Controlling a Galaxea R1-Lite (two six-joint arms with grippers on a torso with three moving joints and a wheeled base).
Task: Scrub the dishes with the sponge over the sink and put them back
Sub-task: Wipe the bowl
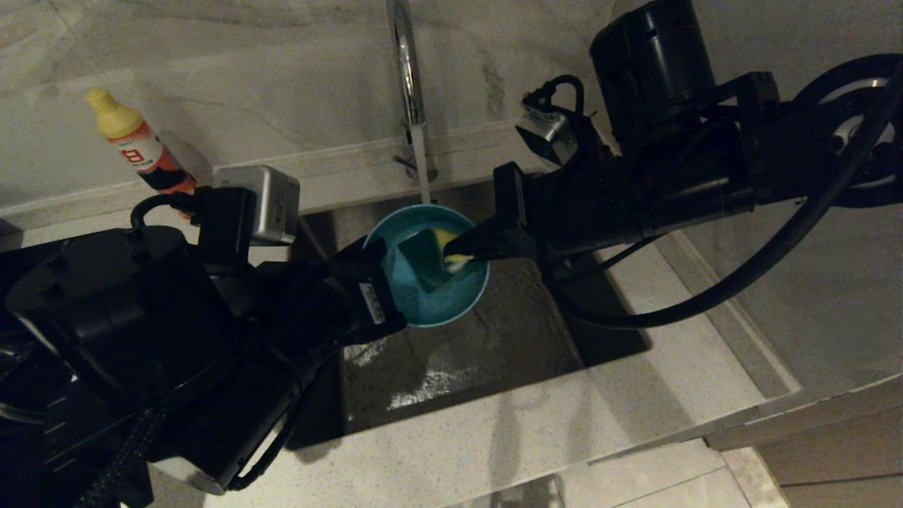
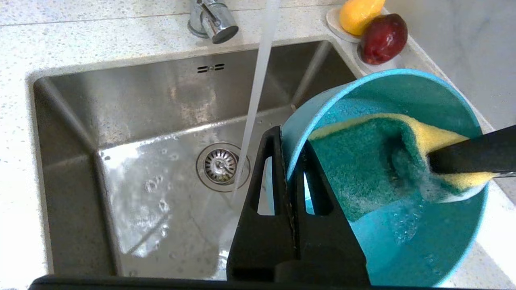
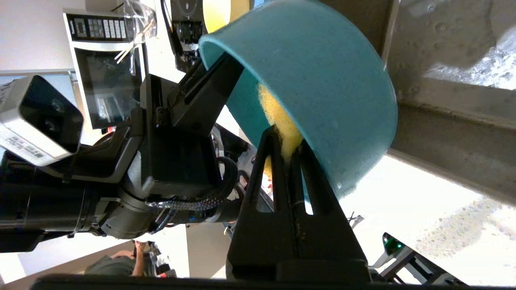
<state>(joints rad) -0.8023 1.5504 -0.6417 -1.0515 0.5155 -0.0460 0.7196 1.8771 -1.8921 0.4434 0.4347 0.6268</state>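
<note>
over the sink (image 1: 494,353), left tool (image 2: 288,177) pinches the teal bowl (image 1: 430,282) rim while right tool (image 1: 469,254) holding the sponge (image 2: 375,169) scrubs inside; next, probably rinsing.

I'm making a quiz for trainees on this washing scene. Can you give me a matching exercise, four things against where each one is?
Things:
1. teal bowl
2. sponge
3. water stream
4. fruit

Places:
A. on a small dish at the sink's corner
B. falling from the tap toward the drain
C. rim pinched by the left gripper
D. held by the right gripper inside the bowl

Pairs: 1-C, 2-D, 3-B, 4-A
</note>
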